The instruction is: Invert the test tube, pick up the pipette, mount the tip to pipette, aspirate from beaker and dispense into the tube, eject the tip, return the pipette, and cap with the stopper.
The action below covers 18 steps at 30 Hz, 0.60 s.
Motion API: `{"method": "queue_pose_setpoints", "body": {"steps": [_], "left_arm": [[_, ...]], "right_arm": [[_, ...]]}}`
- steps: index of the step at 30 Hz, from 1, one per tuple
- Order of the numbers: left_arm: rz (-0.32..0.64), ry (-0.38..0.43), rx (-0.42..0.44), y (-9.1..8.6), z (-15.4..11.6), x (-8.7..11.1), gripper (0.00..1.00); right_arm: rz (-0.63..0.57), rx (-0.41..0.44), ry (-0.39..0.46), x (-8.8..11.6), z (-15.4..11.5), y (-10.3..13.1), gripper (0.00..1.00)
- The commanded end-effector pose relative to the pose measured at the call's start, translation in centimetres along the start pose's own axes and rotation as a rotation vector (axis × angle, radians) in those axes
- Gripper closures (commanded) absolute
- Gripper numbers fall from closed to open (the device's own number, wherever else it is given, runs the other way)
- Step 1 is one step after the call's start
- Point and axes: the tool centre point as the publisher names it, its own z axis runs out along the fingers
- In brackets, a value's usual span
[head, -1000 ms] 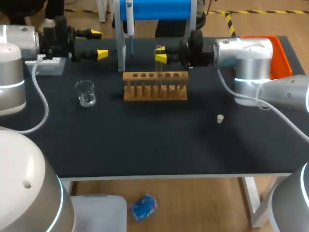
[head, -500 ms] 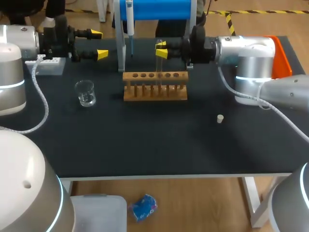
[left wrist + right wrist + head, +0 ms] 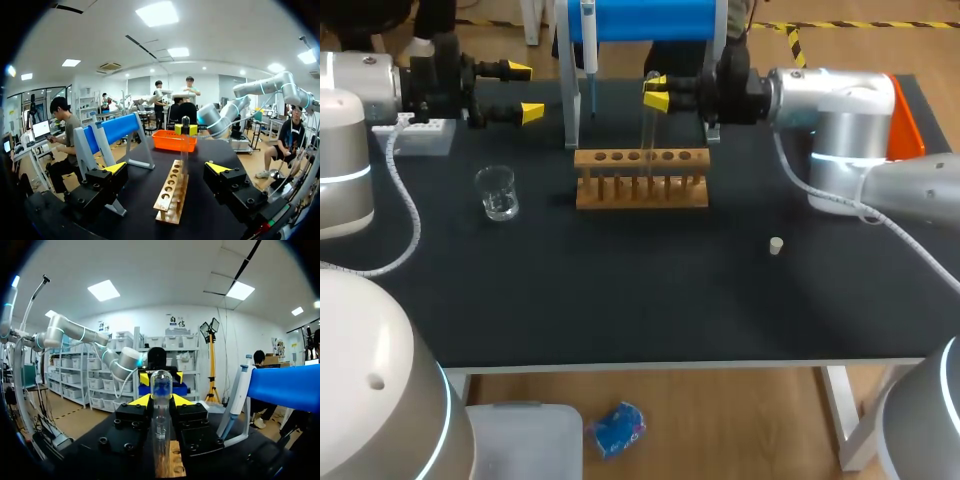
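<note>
Right pincer point(image 3: 654, 92) clamps tube point(image 3: 647, 125) over rack point(image 3: 640, 178), upper middle; left pincer point(image 3: 525, 92) wide, empty; inversion likely needs wrist roll

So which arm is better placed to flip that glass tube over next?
The right arm, I'd say. The right hand is already shut on the test tube, holding it upside down over the wooden rack. The left hand is open and empty, off to the side.

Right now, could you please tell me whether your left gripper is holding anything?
No, the left gripper has its fingers wide apart with nothing between them.
</note>
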Motion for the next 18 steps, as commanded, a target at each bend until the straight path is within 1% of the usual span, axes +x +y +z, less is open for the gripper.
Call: {"method": "queue_pose_setpoints", "body": {"steps": [1,6,9,13,18], "left_arm": [[0.002,-0.001,0.002,0.1,0.0,0.0,0.0],[0.002,-0.001,0.002,0.1,0.0,0.0,0.0],[0.002,-0.001,0.002,0.1,0.0,0.0,0.0],[0.002,-0.001,0.002,0.1,0.0,0.0,0.0],[0.002,-0.001,0.002,0.1,0.0,0.0,0.0]], "right_arm": [[0.001,0.009,-0.014,0.6,-0.2,0.9,1.0],[-0.002,0.03,-0.023,1.0,-0.6,2.4,1.0],[-0.027,0.055,-0.018,1.3,-1.0,3.3,1.0],[-0.033,0.06,-0.028,1.6,-1.7,4.3,1.0],[-0.029,0.068,-0.033,2.6,-2.4,5.5,1.0]]}}
